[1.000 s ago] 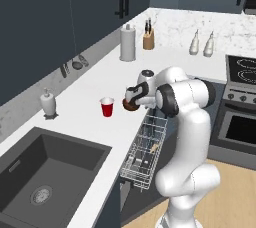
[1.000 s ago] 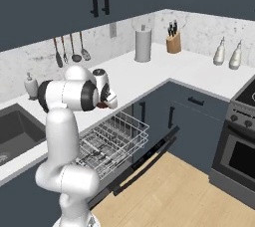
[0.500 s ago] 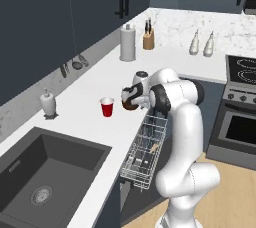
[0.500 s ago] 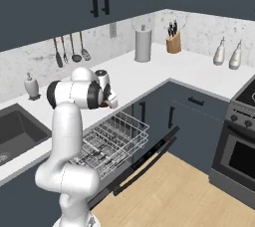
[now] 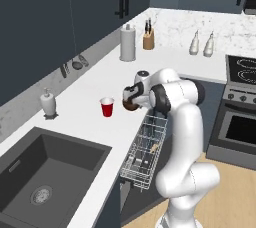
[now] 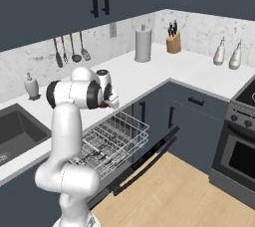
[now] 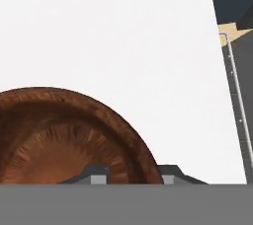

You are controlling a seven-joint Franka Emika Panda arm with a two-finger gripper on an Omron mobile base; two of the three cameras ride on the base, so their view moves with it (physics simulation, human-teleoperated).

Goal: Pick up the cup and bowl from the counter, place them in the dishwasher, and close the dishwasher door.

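bowl: dark brown, round, seen from above, cut off by the lower left edge
inside of bowl: ridged, lighter reddish brown toward the middle
finger tips: two small grey tips, one inside the rim and one outside it
counter: plain white, under the bowl
wire rack: thin silver rail along the right edge

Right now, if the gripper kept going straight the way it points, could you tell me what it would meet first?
Most likely the bowl: its rim sits between the gripper fingertips already, with the white counter just beneath, though depth is hard to judge.
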